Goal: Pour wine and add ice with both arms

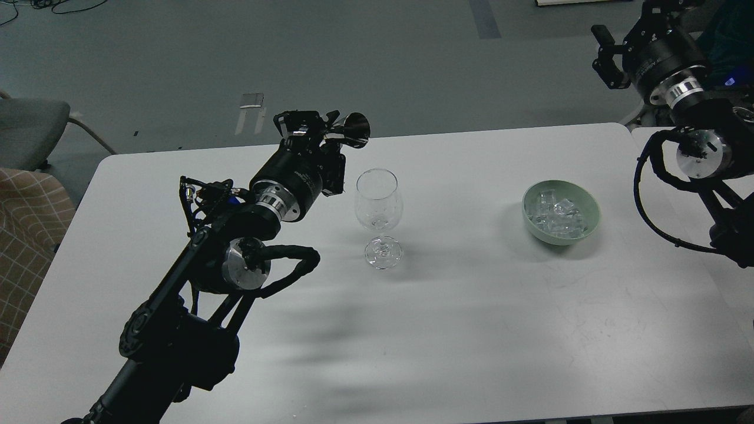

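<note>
A clear, empty-looking wine glass (379,206) stands upright mid-table; I cannot tell if any wine is in it. My left gripper (321,126) is shut on a small dark vessel (355,129). The vessel is tipped on its side, mouth facing right, just above and left of the glass rim. Ice cubes (556,213) lie heaped in a pale green bowl (591,207) to the right of the glass. My right gripper (605,56) hangs high at the far right, above and behind the table. Its two fingers stand apart and hold nothing.
The white table (471,330) runs out to its front edge at the bottom of the view. A second table's edge (648,132) adjoins at the right. A grey chair (29,126) and a checked cushion (23,235) stand beyond the table's left edge.
</note>
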Available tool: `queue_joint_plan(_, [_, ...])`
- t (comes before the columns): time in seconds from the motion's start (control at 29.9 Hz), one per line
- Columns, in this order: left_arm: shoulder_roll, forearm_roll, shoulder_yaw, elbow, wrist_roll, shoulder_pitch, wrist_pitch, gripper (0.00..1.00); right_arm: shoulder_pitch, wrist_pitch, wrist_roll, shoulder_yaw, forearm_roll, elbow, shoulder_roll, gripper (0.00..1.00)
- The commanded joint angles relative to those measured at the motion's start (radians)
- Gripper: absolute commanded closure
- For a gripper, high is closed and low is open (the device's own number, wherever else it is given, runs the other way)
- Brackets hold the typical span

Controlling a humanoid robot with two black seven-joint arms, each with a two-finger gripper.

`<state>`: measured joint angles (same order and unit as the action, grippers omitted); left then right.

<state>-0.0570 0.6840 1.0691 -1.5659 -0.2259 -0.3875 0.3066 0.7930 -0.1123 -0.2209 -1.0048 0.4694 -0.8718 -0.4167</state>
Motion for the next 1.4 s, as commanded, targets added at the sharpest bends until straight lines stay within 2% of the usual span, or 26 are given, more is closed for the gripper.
queue_joint_plan(0.0, [0.000,0.015,-0.001,0.000,0.003,0.002,-0.001,1.00,0.000,0.000,0.000,0.000,0.000,0.000,0.001,0.00])
queue_joint_plan(0.2, [-0.009,0.070,-0.032,-0.002,0.028,-0.001,-0.001,1.00,0.000,-0.001,-0.001,0.000,0.000,0.000,0.001,0.00])
queue_joint_plan(1.37, [0.000,0.330,-0.049,-0.002,0.091,0.010,-0.006,1.00,-0.006,-0.001,0.000,-0.001,0.000,-0.001,0.009,0.00])
